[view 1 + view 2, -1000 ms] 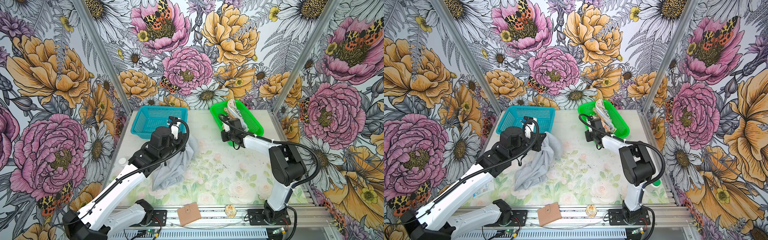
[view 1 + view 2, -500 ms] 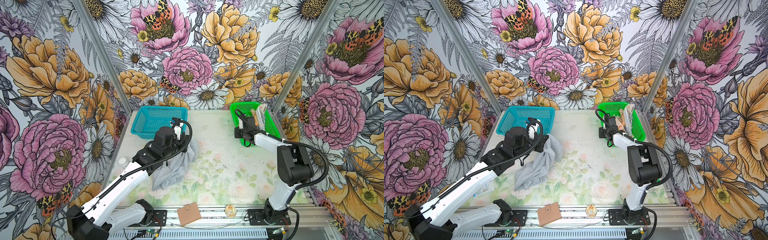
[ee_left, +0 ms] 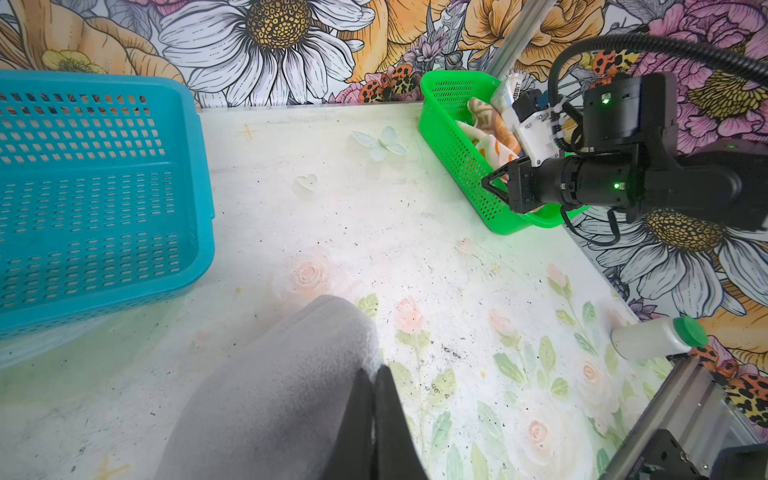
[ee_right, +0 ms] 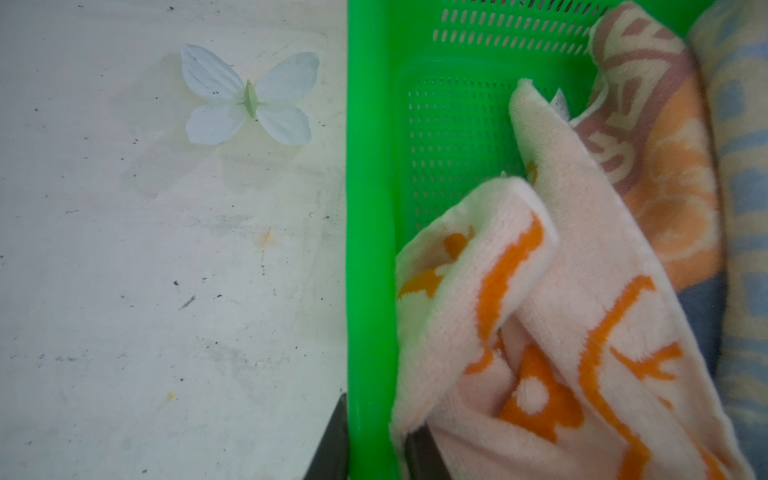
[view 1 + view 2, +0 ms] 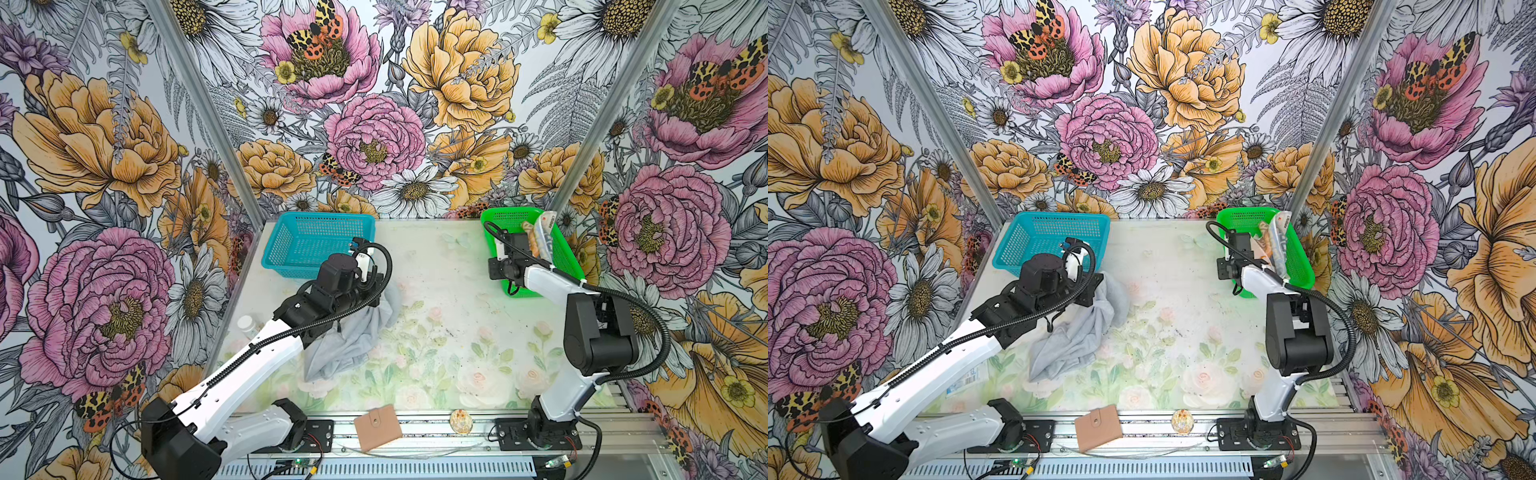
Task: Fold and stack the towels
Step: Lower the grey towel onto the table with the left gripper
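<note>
The right gripper (image 4: pixel 374 419) pinches the wall of the green basket (image 4: pixel 370 208), the orange towel (image 4: pixel 540 332) lies just inside that wall, and the left gripper (image 3: pixel 373 374) holds the grey towel (image 3: pixel 270 395) far off.

Crumpled grey towel (image 5: pixel 1075 340) lies beside the blue basket (image 5: pixel 1059 217); patterned towels (image 5: pixel 1273 245) sit in the green basket (image 5: pixel 1246 218).

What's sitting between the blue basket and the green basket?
Nothing loose. Between the blue basket and the green basket the tabletop is bare apart from a pale butterfly mark on it; the left wrist view shows it best.
</note>
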You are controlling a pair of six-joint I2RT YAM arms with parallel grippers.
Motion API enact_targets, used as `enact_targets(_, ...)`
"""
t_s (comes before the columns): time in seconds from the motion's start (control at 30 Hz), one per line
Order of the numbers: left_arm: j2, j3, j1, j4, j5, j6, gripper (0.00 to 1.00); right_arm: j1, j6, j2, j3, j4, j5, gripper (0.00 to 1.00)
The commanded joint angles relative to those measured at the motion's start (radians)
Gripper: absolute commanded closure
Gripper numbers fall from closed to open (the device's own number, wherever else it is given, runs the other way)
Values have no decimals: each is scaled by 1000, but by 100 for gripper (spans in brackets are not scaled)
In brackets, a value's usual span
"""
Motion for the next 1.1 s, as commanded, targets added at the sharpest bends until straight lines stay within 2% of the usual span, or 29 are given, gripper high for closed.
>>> enact_targets(0.0, -6, 25, -6, 33, 14, 16, 100, -28, 8, -9, 2, -34, -24, 95)
enact_targets(0.07, -8, 24, -7, 33, 14, 17, 100, -41, 17, -14, 3, -34, -39, 94)
enact_targets(0.27, 5, 30, -7, 34, 17, 20, 100, -42, 41, -56, -2, -32, -72, 54)
enact_targets(0.37, 6, 34, -8, 33, 21, 22, 100, -42, 50, -94, -14, -31, -68, 41)
enact_targets(0.53, 10, 44, -6, 34, 19, 36, 100, -25, 76, -167, -28, -29, -92, 27)
enact_targets(0.77, 73, 128, -8, 34, 41, 60, 100, 67, 97, -270, -45, -31, -105, 15)
enact_targets(1.07, 213, 371, -63, 32, 68, 110, 100, 153, 156, -317, -67, -19, -128, 14)
